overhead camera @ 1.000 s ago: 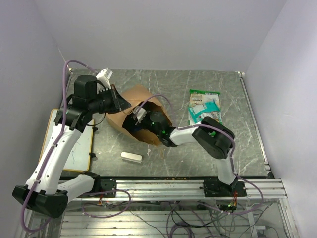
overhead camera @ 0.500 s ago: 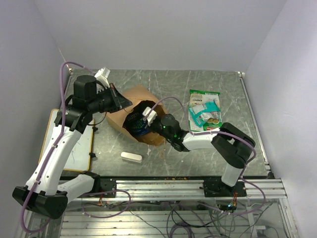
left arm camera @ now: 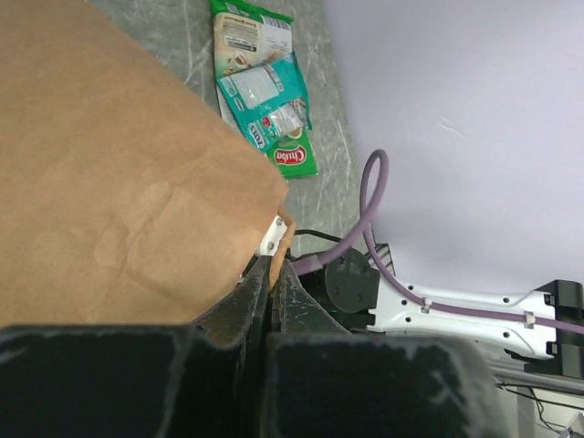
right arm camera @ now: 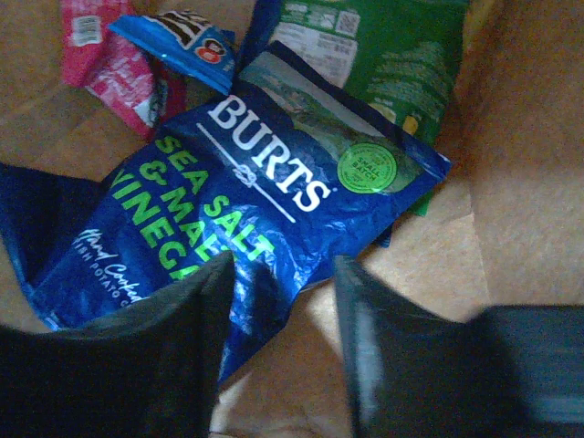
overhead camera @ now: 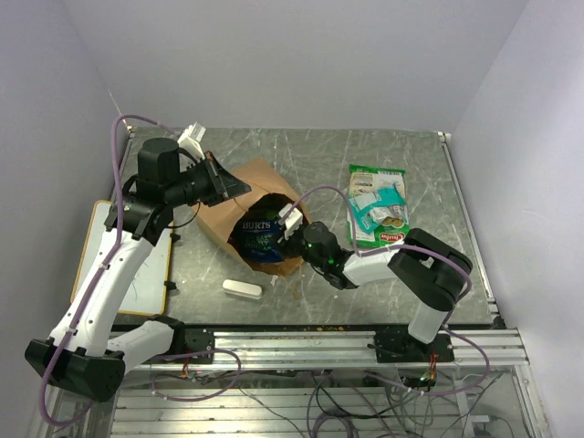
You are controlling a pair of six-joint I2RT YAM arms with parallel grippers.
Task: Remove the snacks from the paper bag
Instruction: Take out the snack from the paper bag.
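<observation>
Surface: grey veined tabletop (overhead camera: 365, 155), pale walls around.
Container: brown paper bag (overhead camera: 258, 180), left of centre (mouth turned toward the near edge), its rim pinched in the left gripper (left arm camera: 272, 283).
Contents: blue Burts crisp packet (right arm camera: 246, 192), green packet (right arm camera: 383, 55), pink packet (right arm camera: 109, 64).
At the mouth: right gripper (right arm camera: 281, 274), jaws spread.
Toward the right edge: green-and-teal packets (overhead camera: 376, 205).

**A robot lab bench**

A white left arm (overhead camera: 105, 274) and right arm (overhead camera: 424, 301) stand bolted to an aluminium rail (overhead camera: 310, 345) at the near edge of a grey marbled table (overhead camera: 365, 155). Plain pale walls (overhead camera: 274, 64) box it in on three sides; loose wiring (overhead camera: 319, 397) hangs beneath the frame.
</observation>
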